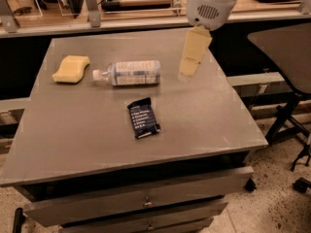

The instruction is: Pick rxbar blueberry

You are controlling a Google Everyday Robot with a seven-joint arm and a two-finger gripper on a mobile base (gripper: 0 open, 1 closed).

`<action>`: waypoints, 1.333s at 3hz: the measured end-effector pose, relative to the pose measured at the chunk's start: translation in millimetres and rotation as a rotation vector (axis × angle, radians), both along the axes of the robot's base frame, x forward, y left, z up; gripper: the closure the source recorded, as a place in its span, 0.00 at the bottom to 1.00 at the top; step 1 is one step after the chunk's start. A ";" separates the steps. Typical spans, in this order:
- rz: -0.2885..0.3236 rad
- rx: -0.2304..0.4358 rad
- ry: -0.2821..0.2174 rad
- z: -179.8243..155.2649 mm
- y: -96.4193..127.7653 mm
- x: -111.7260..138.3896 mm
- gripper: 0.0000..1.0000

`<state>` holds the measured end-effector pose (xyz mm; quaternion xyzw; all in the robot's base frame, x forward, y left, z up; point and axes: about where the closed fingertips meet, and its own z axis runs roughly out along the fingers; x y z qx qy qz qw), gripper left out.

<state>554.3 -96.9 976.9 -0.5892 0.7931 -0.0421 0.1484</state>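
1. The desk (204, 115) fills most of my view: a grey, square-topped unit with drawers (146, 200) across its front. All three loose items lie on its top.
2. The robot's arm (211, 4) comes in from the top edge, a white rounded housing with a small vent grille, over the desk's far right part.
3. The clear plastic bottle (131, 73) lies on its side in the far half of the desk, with its white cap pointing left toward the sponge. Its white label carries dark print that I cannot read.
4. The hand (189, 64) hangs below the white housing, cream-coloured and pointing down, above the desk just right of the bottle's base. It touches nothing. Whether it is apart or together I cannot tell from here.
5. The yellow sponge (72, 68) sits at the far left of the desk, just beside the bottle cap but not touching it.
6. The rxbar blueberry (143, 118) lies flat near the middle of the desk, nearer to me than the bottle and apart from it, and well left of and nearer than the hand. Its navy wrapper is angled slightly and shows lines of white text, but I cannot make out the words.
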 end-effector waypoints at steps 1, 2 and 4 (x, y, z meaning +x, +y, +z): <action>-0.164 0.006 -0.012 -6.4 5.4 18.9 0.00; -0.250 0.038 -0.013 -6.1 6.9 21.3 0.00; -0.331 -0.066 0.103 -42.2 50.2 -3.6 0.00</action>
